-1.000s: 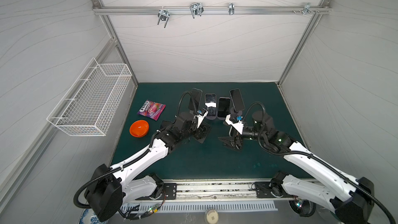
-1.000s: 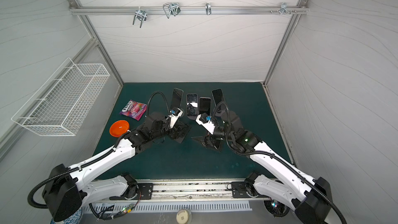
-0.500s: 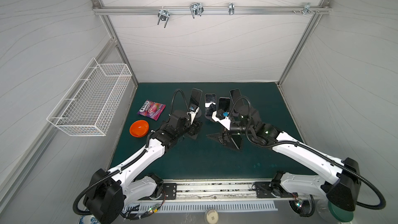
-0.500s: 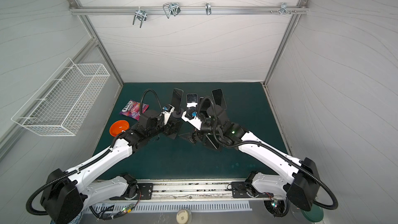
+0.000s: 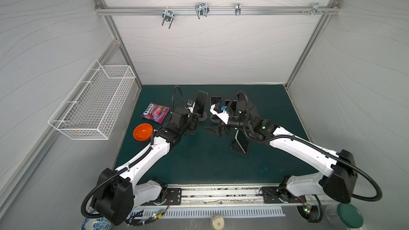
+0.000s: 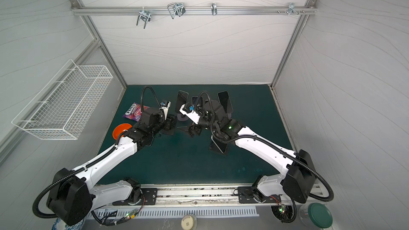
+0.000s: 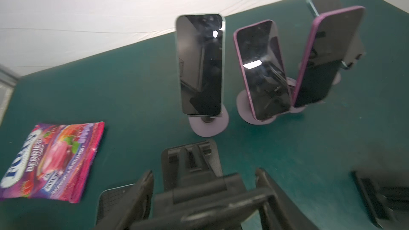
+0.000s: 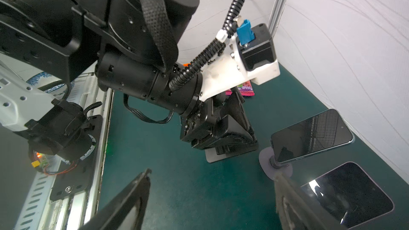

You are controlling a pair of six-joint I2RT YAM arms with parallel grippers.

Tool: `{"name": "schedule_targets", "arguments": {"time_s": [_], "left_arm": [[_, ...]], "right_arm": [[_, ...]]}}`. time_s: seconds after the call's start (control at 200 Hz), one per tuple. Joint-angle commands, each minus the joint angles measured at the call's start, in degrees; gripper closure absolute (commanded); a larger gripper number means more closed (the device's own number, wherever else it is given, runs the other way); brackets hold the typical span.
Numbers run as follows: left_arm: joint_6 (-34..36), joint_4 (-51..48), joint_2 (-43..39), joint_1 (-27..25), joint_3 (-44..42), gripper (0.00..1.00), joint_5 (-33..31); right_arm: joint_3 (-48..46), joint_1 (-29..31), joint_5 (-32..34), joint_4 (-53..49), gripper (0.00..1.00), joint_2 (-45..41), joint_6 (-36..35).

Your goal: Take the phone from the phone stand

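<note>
My left gripper (image 5: 193, 127) is shut on a black folding phone stand (image 7: 190, 162), which sits low on the mat with no phone on it. A phone (image 7: 112, 202) lies flat just beside one left finger. Behind stand several phones on round purple bases: a teal-edged one (image 7: 200, 63) and two purple-cased ones (image 7: 263, 69) (image 7: 321, 58). My right gripper (image 5: 218, 131) hangs open and empty over bare mat, facing the left gripper (image 8: 221, 133). Another phone (image 5: 241, 143) leans on a black stand under the right forearm.
A purple candy bag (image 5: 155, 112) and an orange bowl (image 5: 143, 131) lie left of the left arm. A white wire basket (image 5: 95, 102) hangs on the left wall. The two wrists are close together mid-mat.
My right gripper has swung left and toward the back, away from the phone on the black stand, staying open. The left gripper, still shut on its stand, has shifted slightly left.
</note>
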Motion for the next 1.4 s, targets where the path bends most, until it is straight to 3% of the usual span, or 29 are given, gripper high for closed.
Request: {"name": "schedule_targets", "arguments": {"time_s": [0.0, 0.57, 1.03, 1.395], "left_arm": [[-0.71, 5.57, 0.76, 2.10, 3.49, 0.36, -3.11], [-0.39, 11.97, 7.76, 10.65, 7.76, 0.36, -1.93], [3.16, 17.59, 18.87, 14.62, 13.00, 0.35, -0.39], [2.72, 20.14, 27.65, 16.89, 18.39, 0.34, 2.06]], "right_arm": [[-0.74, 0.29, 1.00, 2.50, 0.11, -0.74, -1.13], [-5.60, 0.24, 1.70, 4.62, 0.11, -3.74, -1.90], [-4.29, 1.90, 1.09, 1.15, 0.09, -2.93, -3.23], [-1.48, 1.95, 2.16, 1.76, 0.07, 2.51, -4.07]]}}
